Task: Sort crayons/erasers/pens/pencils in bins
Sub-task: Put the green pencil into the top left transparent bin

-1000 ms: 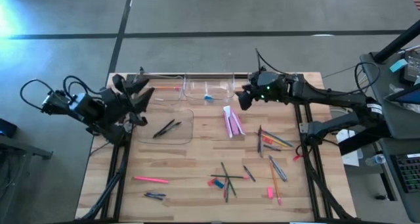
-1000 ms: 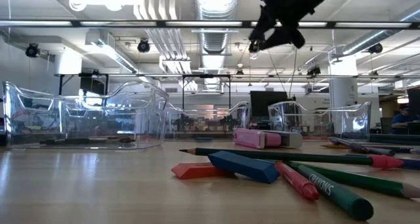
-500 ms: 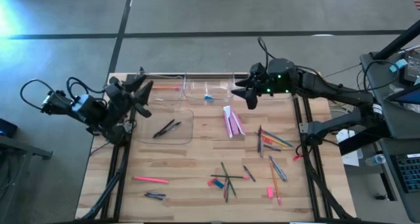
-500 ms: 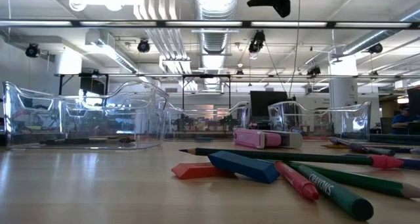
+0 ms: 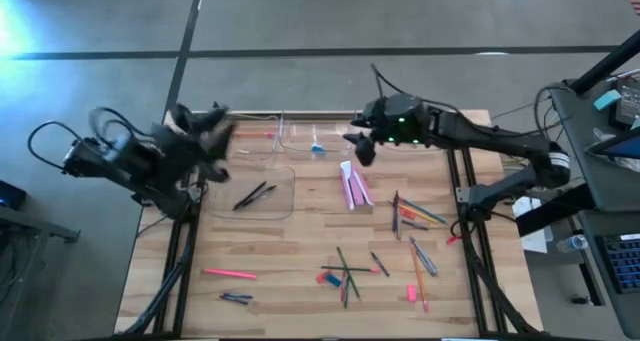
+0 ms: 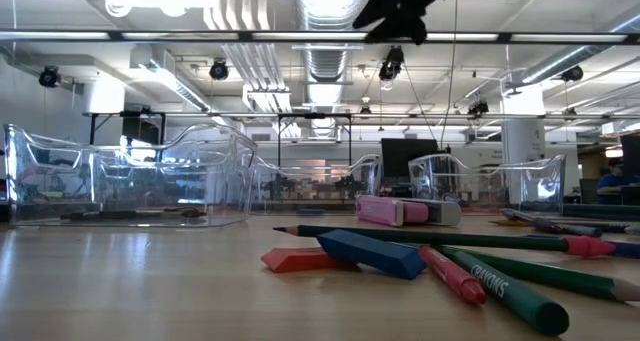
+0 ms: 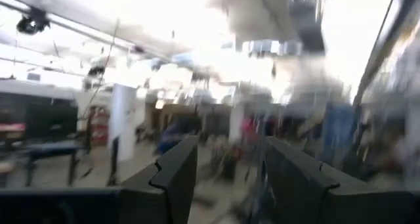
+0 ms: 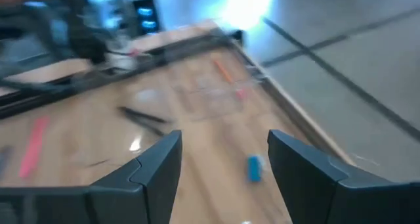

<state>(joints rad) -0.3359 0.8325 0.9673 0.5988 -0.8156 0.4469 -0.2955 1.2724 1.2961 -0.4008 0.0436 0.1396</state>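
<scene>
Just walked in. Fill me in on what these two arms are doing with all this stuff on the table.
Two dark robot arms are sorting stationery into clear plastic bins along the table's far edge. Neither holds anything now. The right gripper hangs open above the far bins, where a small blue eraser lies. The left gripper, also open, is raised at the far left corner. Two dark pens lie in the wide bin. Loose pencils and pens, plus a blue block eraser, remain scattered on the wooden table.

A blue eraser is showing beside a red one on the pale wooden table. Pink erasers are lying beyond green pencils. The bins are looking clear.
</scene>
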